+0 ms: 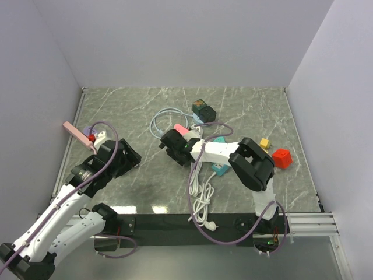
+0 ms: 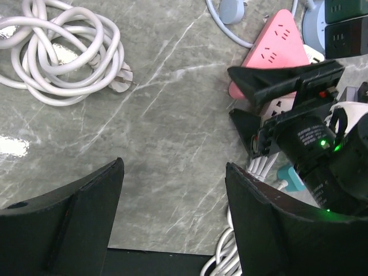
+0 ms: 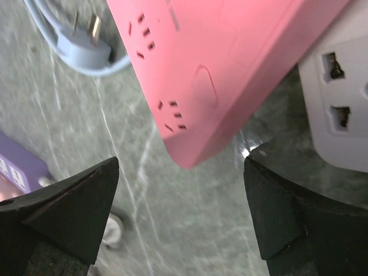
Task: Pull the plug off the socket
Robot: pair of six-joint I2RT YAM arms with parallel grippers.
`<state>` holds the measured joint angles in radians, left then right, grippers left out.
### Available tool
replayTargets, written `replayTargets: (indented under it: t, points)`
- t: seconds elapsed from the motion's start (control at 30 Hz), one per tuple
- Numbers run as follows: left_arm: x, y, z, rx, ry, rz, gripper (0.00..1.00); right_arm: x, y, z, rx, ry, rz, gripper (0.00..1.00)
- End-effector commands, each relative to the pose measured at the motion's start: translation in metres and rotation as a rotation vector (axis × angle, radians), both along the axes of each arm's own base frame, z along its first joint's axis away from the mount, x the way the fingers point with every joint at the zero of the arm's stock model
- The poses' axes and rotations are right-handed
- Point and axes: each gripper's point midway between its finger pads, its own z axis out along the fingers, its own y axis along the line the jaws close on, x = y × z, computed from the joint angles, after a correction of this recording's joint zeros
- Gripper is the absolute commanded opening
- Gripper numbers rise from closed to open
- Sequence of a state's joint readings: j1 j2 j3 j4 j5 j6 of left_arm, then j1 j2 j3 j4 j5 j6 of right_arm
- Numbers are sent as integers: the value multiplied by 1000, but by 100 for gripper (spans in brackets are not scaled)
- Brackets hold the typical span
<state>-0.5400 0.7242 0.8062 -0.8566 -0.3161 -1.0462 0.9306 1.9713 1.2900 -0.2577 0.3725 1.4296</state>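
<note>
A pink power strip (image 1: 182, 129) lies mid-table. In the right wrist view its sockets (image 3: 230, 69) show empty, and a loose blue-grey plug (image 3: 86, 49) lies beside it with bare prongs. My right gripper (image 1: 175, 146) is open just short of that strip's near end (image 3: 181, 213), holding nothing. A second pink strip (image 1: 74, 130) lies by the left wall with a red plug (image 1: 90, 139) and a white plug (image 1: 101, 137) at its end. My left gripper (image 1: 119, 157) is open and empty over bare table (image 2: 172, 190), just right of those plugs.
A white socket block (image 3: 339, 109) sits against the pink strip. A coiled white cable (image 1: 201, 198) lies near the front edge. A dark socket cube (image 1: 204, 109), teal adapter (image 1: 221, 169), yellow cube (image 1: 265, 142) and red cube (image 1: 282, 158) lie to the right. A purple strip (image 1: 87, 130) is by the left wall.
</note>
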Motion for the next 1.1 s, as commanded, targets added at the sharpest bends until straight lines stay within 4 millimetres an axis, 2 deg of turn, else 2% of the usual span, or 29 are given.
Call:
replayTargets:
  t: [0.0, 0.13, 0.23, 0.3, 0.33, 0.37, 0.43, 0.5, 0.53, 0.57, 0.6, 0.63, 0.7, 0.83, 0.87, 0.9, 0.97, 1.0, 1.03, 1.07]
  points:
    - [1, 2, 2, 17, -6, -4, 77, 18, -17, -10, -39, -4, -150, 95]
    - [1, 1, 3, 21, 1, -15, 76, 35, -34, -10, -59, 7, -268, 95]
    - [0, 2, 4, 24, -3, -17, 76, 38, -49, -16, -81, 28, -306, 92]
    - [1, 2, 5, 26, -8, -17, 76, 44, -56, -17, -75, 28, -319, 86]
    - [2, 1, 5, 26, -10, -20, 76, 41, -62, -23, -89, 38, -308, 83]
    - [2, 1, 5, 25, -9, -23, 76, 46, -63, -22, -75, 28, -303, 81]
    - [5, -2, 6, 16, -20, -27, 76, 44, -67, -23, -93, 32, -275, 79]
    - [7, -5, 7, 10, -22, -36, 75, 49, -65, -13, -77, -1, -252, 73]
    - [9, -8, 6, 3, -19, -41, 75, 46, -69, -15, -97, -8, -227, 66]
    - [10, -9, 7, 1, -23, -44, 75, 50, -64, -3, -65, -41, -216, 61]
    - [11, -10, 7, -1, -23, -46, 75, 51, -65, 0, -59, -52, -205, 55]
    - [12, -12, 6, -4, -21, -51, 75, 50, -66, 0, -63, -62, -185, 43]
    - [14, -14, 7, -10, -25, -53, 75, 49, -67, 12, -49, -75, -171, 34]
    - [15, -16, 8, -18, -35, -56, 74, 44, -68, 38, -38, -117, -106, 31]
    - [16, -15, 7, -18, -37, -53, 74, 44, -68, 54, -14, -142, -98, 31]
    - [16, -15, 9, -22, -44, -50, 74, 41, -68, 57, -12, -140, -81, 30]
    - [16, -16, 6, -26, -41, -53, 74, 37, -68, 70, 4, -145, -56, 19]
    - [17, -17, 7, -33, -47, -55, 74, 32, -63, 73, 22, -128, -8, 17]
    - [17, -19, 6, -36, -47, -60, 74, 32, -63, 75, 34, -123, 20, 7]
    - [17, -20, 4, -39, -45, -65, 73, 31, -57, 84, 67, -126, 66, 3]
